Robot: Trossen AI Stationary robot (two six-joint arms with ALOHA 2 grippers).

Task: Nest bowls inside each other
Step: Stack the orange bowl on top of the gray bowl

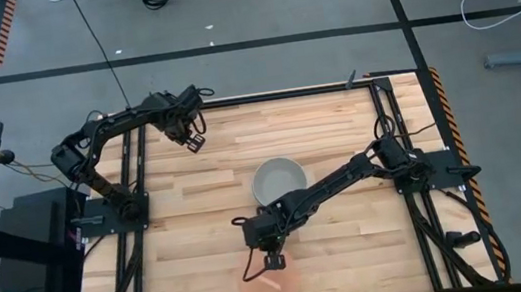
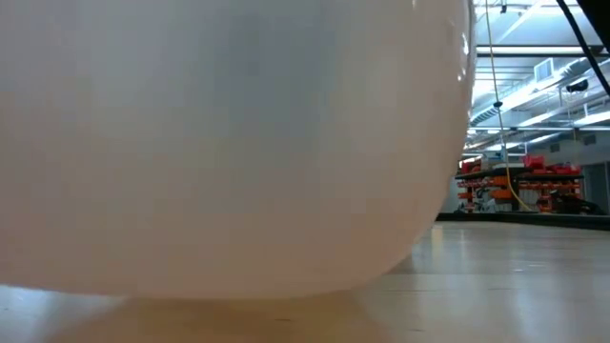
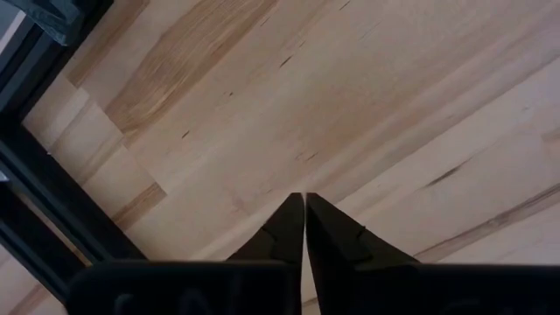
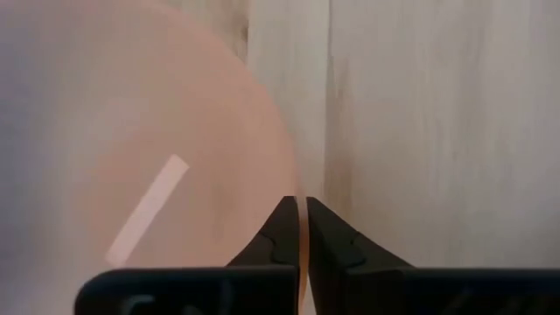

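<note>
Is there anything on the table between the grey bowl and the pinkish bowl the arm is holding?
Only the right gripper and its arm, seen from above; it is shut on the pink bowl's rim, below the grey bowl.

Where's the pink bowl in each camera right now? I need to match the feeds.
High view: pink bowl at the bottom centre, near the table's front edge, under the right gripper.
Low view: the bowl fills most of the picture, close to the lens.
Left wrist view: not in it, only bare table.
Right wrist view: it takes the left half, its rim between the right gripper's fingers.
Shared landmark: the light wood table.
</note>
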